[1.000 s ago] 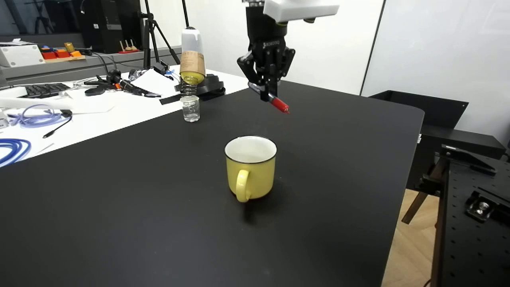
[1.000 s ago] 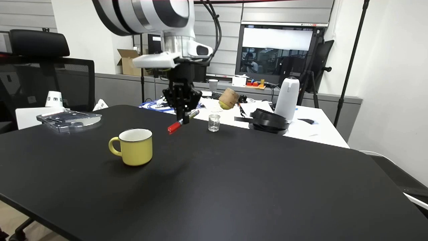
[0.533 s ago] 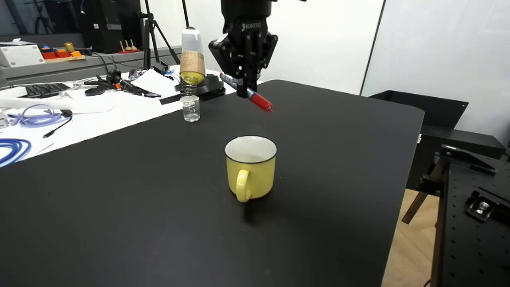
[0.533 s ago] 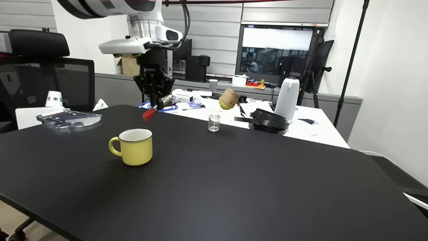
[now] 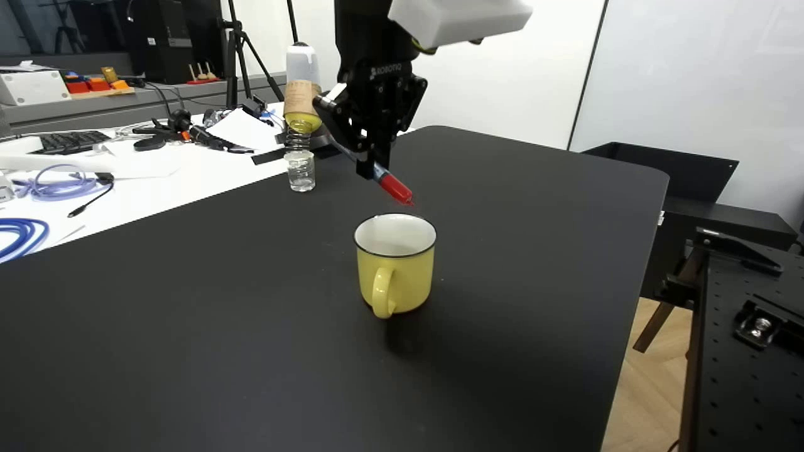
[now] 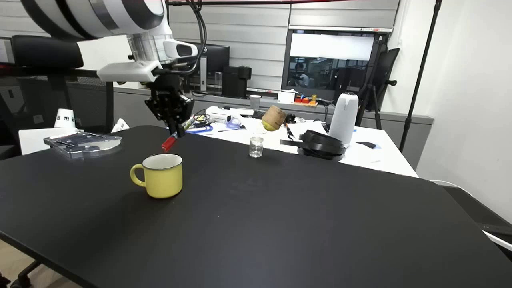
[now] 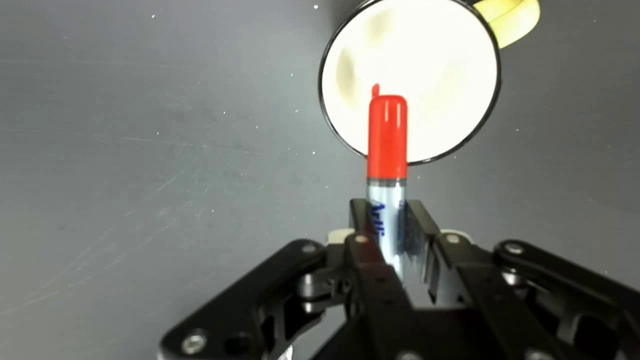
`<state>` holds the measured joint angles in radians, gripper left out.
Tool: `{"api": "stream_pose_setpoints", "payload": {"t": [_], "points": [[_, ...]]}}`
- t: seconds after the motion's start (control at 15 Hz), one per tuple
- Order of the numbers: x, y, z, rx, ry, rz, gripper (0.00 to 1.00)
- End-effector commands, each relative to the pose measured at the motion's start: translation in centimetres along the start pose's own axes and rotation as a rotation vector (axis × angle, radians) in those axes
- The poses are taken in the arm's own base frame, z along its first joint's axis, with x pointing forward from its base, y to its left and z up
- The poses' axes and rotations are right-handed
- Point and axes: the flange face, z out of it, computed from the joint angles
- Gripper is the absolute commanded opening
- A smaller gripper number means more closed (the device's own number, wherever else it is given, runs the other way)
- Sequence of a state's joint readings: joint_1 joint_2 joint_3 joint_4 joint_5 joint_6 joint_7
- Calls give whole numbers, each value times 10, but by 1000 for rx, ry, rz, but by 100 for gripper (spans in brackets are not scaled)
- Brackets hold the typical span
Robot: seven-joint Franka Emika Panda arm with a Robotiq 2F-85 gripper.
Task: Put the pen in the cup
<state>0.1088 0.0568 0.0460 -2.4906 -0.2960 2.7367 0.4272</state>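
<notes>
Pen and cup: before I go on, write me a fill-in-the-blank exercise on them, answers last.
The fingers grip the pen behind its ____ cap.
In both exterior views, the pen's capped end sits ____ (higher or lower) than the other end.
In the wrist view, that cap overlaps the ____ inside of the cup.
There, the handle points toward the picture's upper ____ corner.
Missing words: red; lower; white; right.
</notes>
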Motion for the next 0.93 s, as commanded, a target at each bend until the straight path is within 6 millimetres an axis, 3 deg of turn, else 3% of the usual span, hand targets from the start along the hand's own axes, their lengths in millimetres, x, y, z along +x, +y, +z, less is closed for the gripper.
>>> {"api": "stream_pose_setpoints", "payload": {"t": [0.0, 0.87], "points": [[-15, -1, 0, -44, 86, 26, 5], [-46, -23, 29, -123, 109, 55, 5]]}}
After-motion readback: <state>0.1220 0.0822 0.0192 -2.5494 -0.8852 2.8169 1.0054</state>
